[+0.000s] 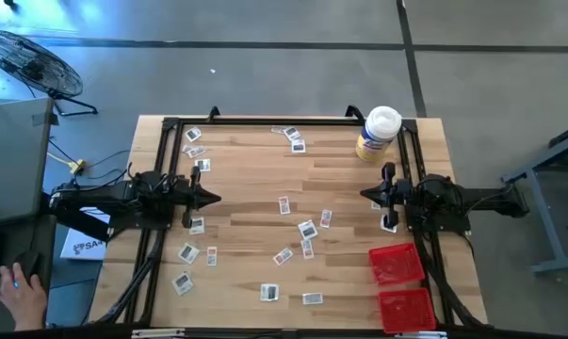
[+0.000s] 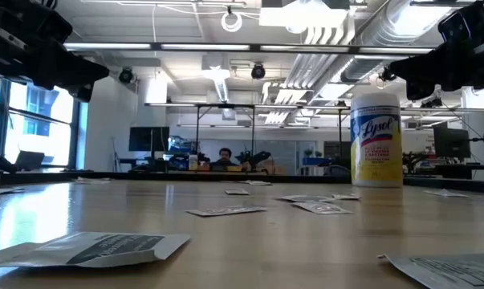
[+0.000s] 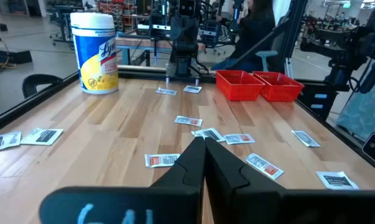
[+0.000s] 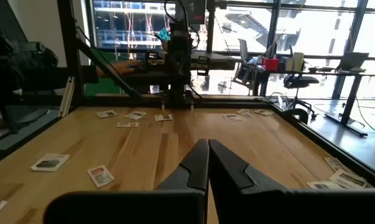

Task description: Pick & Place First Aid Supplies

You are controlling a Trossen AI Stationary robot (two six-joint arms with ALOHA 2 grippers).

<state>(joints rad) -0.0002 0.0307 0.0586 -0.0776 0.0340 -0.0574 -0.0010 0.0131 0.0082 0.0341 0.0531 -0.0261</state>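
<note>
Left tool (image 1: 211, 199) closed, right tool (image 1: 366, 195) closed, facing inward above table (image 1: 255, 179)

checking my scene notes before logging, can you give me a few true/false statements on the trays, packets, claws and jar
1. Both red trays hold no packets. True.
2. The left claw grips a packet. False: it is shut on nothing, raised above the table.
3. The packets lie scattered flat on the wood. True.
4. The jar lies on its side. False: it stands upright, near the right arm's far corner.
5. The right claw is wide open. False: it is shut.
</note>
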